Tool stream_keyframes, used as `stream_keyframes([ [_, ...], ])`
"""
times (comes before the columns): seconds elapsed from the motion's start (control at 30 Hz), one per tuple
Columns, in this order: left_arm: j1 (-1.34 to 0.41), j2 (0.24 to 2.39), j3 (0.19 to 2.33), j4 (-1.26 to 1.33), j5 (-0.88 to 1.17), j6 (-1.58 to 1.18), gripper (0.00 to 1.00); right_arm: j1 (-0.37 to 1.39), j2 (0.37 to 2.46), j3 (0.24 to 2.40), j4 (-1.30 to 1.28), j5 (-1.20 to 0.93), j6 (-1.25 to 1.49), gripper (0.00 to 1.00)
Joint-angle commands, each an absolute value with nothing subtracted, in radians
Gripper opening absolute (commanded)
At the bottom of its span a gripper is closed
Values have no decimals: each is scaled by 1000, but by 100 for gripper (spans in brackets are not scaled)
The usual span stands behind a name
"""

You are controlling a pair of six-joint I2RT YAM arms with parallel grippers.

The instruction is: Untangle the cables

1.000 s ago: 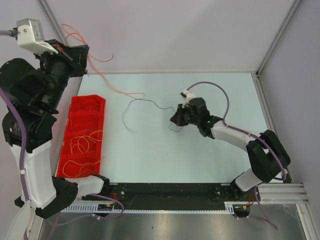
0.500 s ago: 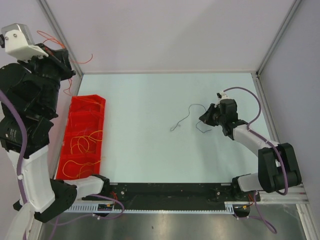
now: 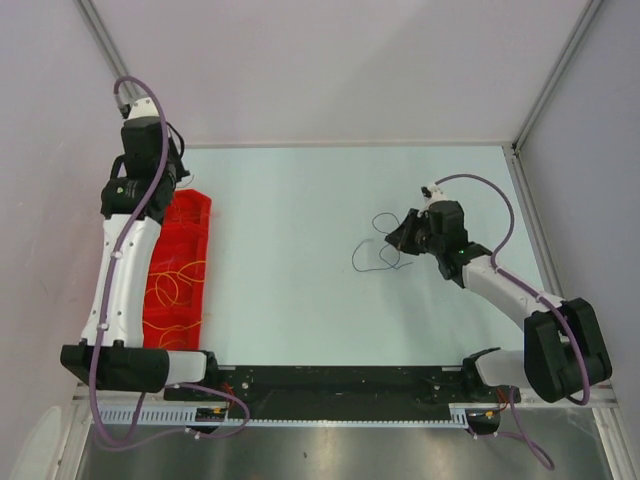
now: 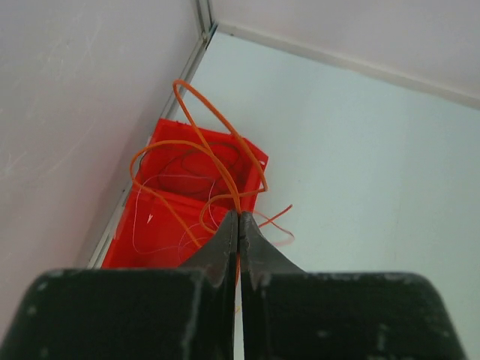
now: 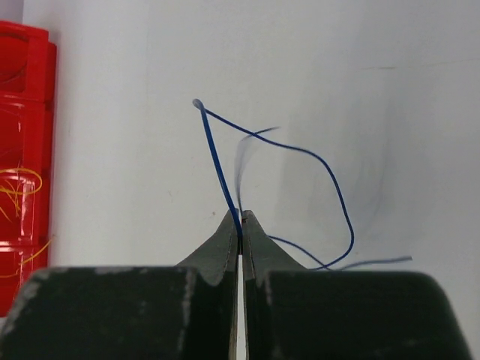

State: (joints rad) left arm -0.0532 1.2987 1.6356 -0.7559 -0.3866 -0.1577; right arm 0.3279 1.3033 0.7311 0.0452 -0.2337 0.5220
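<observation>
My left gripper [image 4: 238, 216] is shut on a thin orange cable [image 4: 217, 142] whose loops hang over the far end of the red bin [image 4: 169, 225]. In the top view the left gripper [image 3: 168, 180] is above the bin's far end [image 3: 196, 205]. My right gripper [image 5: 241, 215] is shut on a thin blue cable [image 5: 330, 180] that curls over the pale table. In the top view the right gripper [image 3: 398, 240] holds this dark cable [image 3: 368, 258] at right of centre.
The red bin [image 3: 200, 300] lies along the table's left side and holds several orange and yellow wire loops [image 3: 172, 285]. White walls enclose the table at left, back and right. A black rail [image 3: 340, 385] runs along the near edge.
My left arm swung down from high at the left wall to the bin's far end with the orange cable. My right gripper carried the dark cable right, then slightly back left.
</observation>
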Motion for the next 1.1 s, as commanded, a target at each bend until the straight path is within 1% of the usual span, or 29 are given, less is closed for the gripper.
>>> stream_keyframes([
  [0.0, -6, 1269, 1574, -604, -374, -195, 0, 408, 1278, 709, 63, -207, 551, 0],
  [0.17, 64, 1232, 1496, -555, -365, -219, 0, 452, 1295, 672, 101, -199, 574, 0],
  [0.43, 103, 1213, 1442, -517, -360, -219, 0, 514, 1380, 641, 189, -190, 618, 0],
  [0.57, 127, 1183, 1330, -430, -365, -235, 0, 575, 1436, 621, 227, -152, 632, 0],
  [0.77, 173, 1195, 1226, -376, -328, -291, 0, 601, 1541, 532, 411, -163, 670, 0],
  [0.93, 176, 1175, 1128, -304, -348, -322, 0, 624, 1632, 515, 485, -158, 669, 0],
  [1.07, 176, 1196, 1098, -287, -354, -331, 0, 637, 1700, 511, 561, -187, 670, 0],
])
